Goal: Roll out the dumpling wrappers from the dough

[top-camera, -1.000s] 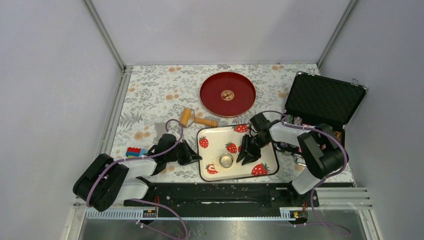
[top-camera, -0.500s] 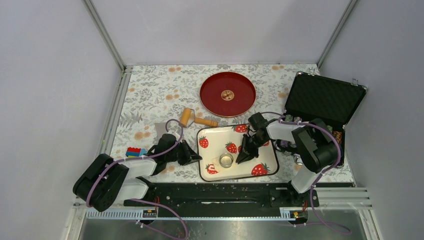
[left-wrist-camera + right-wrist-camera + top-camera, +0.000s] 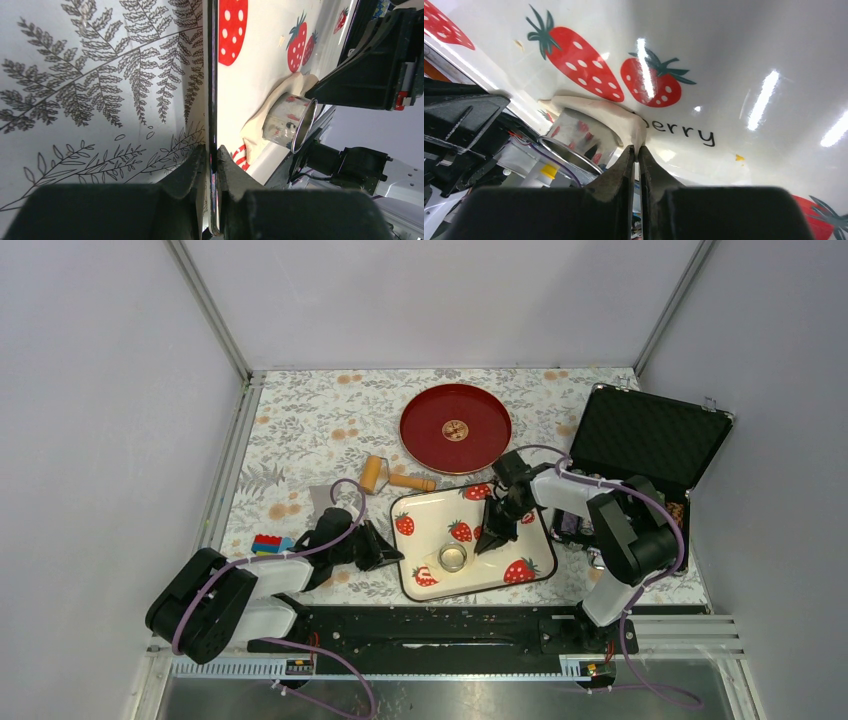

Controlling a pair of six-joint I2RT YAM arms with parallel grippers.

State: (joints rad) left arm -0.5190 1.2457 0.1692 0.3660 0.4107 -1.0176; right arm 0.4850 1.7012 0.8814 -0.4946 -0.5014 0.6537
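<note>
The dough [image 3: 599, 111] is a flattened cream patch on the white strawberry tray [image 3: 430, 515], under the small metal ring cutter [image 3: 452, 558]. It also shows in the left wrist view [image 3: 260, 127], beside the cutter [image 3: 287, 122]. My right gripper [image 3: 636, 150] is shut, its tips pinching the dough's near edge next to the cutter [image 3: 574, 137]; in the top view it [image 3: 488, 543] stands over the tray. My left gripper [image 3: 212, 156] is shut on the tray's dark left rim [image 3: 212, 75], low at the tray's left side [image 3: 388, 555]. No separate round wrapper shows.
A tan wooden roller [image 3: 385, 475] lies behind the tray's left corner. A red plate [image 3: 440, 410] sits at the back. An open black case [image 3: 645, 440] stands at the right. Coloured blocks [image 3: 268, 543] lie beside my left arm.
The tray has turned slightly and its right end has shifted away from the arm bases. My right gripper has moved a little farther back over it. The left gripper holds still.
</note>
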